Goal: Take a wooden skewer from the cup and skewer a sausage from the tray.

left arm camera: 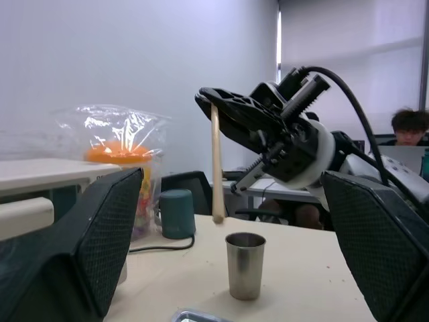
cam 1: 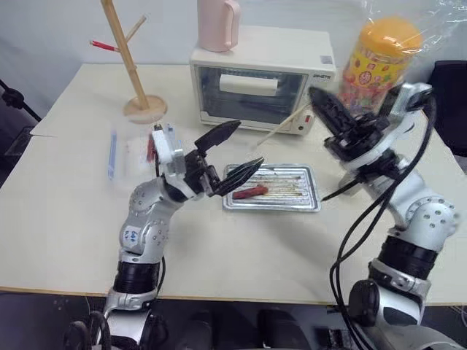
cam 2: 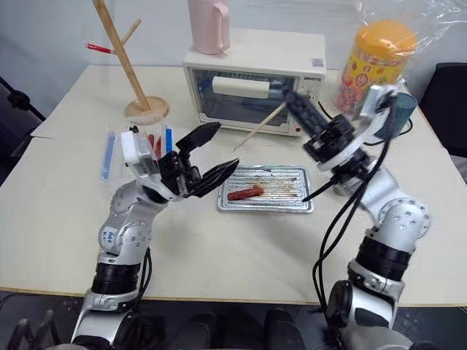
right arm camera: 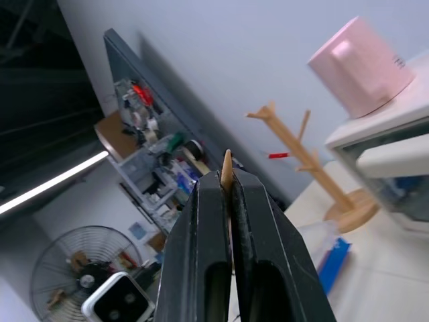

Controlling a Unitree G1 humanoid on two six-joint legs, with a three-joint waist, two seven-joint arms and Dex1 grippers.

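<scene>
skewer: the wooden skewer (cam 1: 283,128) is out of the cup and pinched in the right claw (cam 1: 319,98), which is clamped tight on it; the stick slants down toward the tray, and a short tip pokes past the fingertips in the right wrist view.
cup: the cup (left arm camera: 244,264) stands upright on the worktop (cam 1: 66,219), below the right claw, near the dark teal cup (left arm camera: 177,213); no other stick shows above its rim.
sausage: the sausage (cam 1: 249,192) lies loose at the left end of the tray (cam 1: 306,195), not pierced and touched by neither claw.
left claw: the left claw (cam 1: 232,152) is spread wide and empty, hanging over the tray's left edge with its lower finger high above the sausage.
done: taking the skewer from the cup looks complete.
left to do: the skewering itself; i judge the left claw is lined up to take the free end of the stick from the right claw first.
risk: the stick is thin and held near one end, so it could swivel in the grip when pushed into the meat.
nearby: a toaster oven (cam 1: 255,80) stands behind the tray, close to the skewer's path.
</scene>
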